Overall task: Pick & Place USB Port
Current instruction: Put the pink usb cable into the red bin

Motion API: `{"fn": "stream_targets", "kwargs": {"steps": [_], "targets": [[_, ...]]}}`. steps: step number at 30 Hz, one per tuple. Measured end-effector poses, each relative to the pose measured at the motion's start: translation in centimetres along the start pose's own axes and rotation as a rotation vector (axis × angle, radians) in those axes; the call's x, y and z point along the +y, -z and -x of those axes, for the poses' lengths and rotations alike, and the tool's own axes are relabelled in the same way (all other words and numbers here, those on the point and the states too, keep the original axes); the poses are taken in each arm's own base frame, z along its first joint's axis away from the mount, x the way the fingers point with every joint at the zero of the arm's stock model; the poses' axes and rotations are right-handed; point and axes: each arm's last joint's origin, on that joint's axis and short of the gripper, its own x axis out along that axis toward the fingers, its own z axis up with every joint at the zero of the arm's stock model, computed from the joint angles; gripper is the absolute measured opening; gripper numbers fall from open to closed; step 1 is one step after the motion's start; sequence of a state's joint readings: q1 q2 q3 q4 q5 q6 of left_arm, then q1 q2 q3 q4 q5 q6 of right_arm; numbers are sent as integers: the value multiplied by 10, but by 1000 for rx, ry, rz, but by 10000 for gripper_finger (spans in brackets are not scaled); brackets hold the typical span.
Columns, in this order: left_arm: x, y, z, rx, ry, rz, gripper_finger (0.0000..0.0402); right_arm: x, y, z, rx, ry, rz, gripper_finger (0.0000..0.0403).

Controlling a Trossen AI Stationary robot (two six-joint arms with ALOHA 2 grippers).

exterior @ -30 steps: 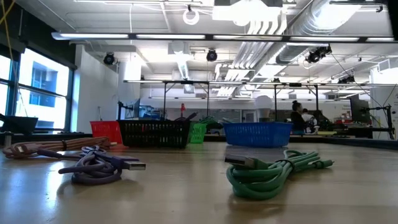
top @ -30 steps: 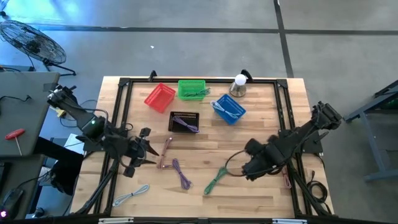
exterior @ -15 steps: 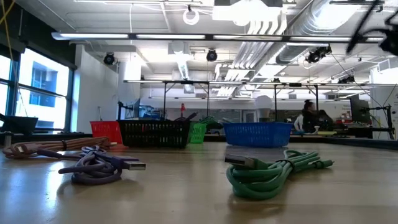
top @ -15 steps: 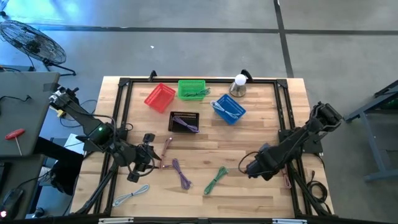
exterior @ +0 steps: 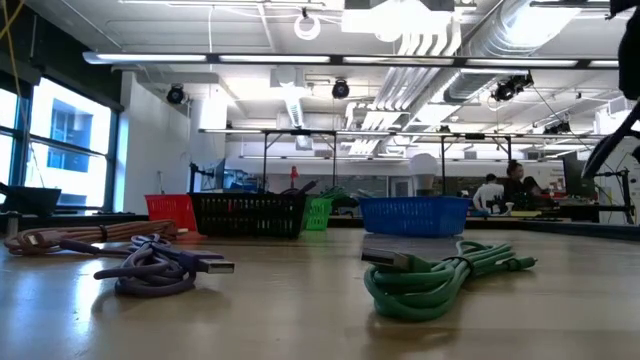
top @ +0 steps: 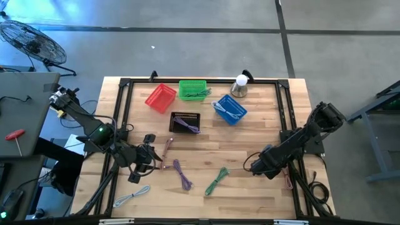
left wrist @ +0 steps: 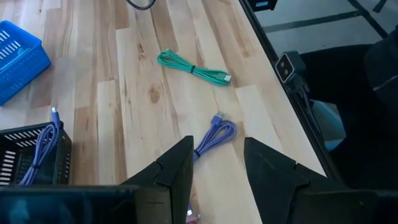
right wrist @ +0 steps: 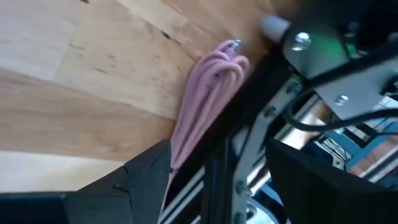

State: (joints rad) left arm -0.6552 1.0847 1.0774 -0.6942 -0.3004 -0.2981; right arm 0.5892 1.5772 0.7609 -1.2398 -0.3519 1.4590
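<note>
Several coiled USB cables lie flat on the wooden table: a purple one point(top: 182, 174), a green one point(top: 216, 180), a grey one point(top: 131, 197), a pink one point(top: 167, 152) and a second pink one point(right wrist: 208, 93) against the black frame rail at the right edge. My left gripper point(top: 152, 160) hovers open just left of the first pink cable, and in its wrist view the purple cable point(left wrist: 214, 134) lies beyond its open fingers. My right gripper point(right wrist: 217, 186) stands open low over the table, tipped down toward the second pink cable, touching nothing.
Red point(top: 160, 98), green point(top: 193, 90), blue point(top: 230, 109) and black point(top: 185, 122) baskets stand in the far half, some with cables inside. A lamp-like object point(top: 240, 85) sits at the far edge. A black frame rail point(top: 292, 125) runs along the table's sides. People move in the room behind.
My right gripper has come down steeply toward the table near its right edge and tipped to point more downward at the pink cable by the rail. My left gripper has shifted slightly toward the near edge early on, then kept still. No cable has moved.
</note>
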Motion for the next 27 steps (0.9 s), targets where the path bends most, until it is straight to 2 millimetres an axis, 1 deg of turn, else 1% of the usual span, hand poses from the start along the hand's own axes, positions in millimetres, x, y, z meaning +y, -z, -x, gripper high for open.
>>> {"fn": "stream_targets", "kwargs": {"steps": [7,15,19,24,27], "targets": [[0,-1,0,-6,3,8,138,6,-6,-15,1,-84,31,255],[0,-1,0,-5,3,16,138,3,-11,-30,20,-110,20,254],[0,0,0,-4,6,23,138,5,-12,-34,27,-149,37,253],[-1,6,-6,16,35,21,138,7,-13,-34,25,-165,44,234],[-2,11,-10,35,59,18,138,9,-12,-33,25,-174,45,206]]}}
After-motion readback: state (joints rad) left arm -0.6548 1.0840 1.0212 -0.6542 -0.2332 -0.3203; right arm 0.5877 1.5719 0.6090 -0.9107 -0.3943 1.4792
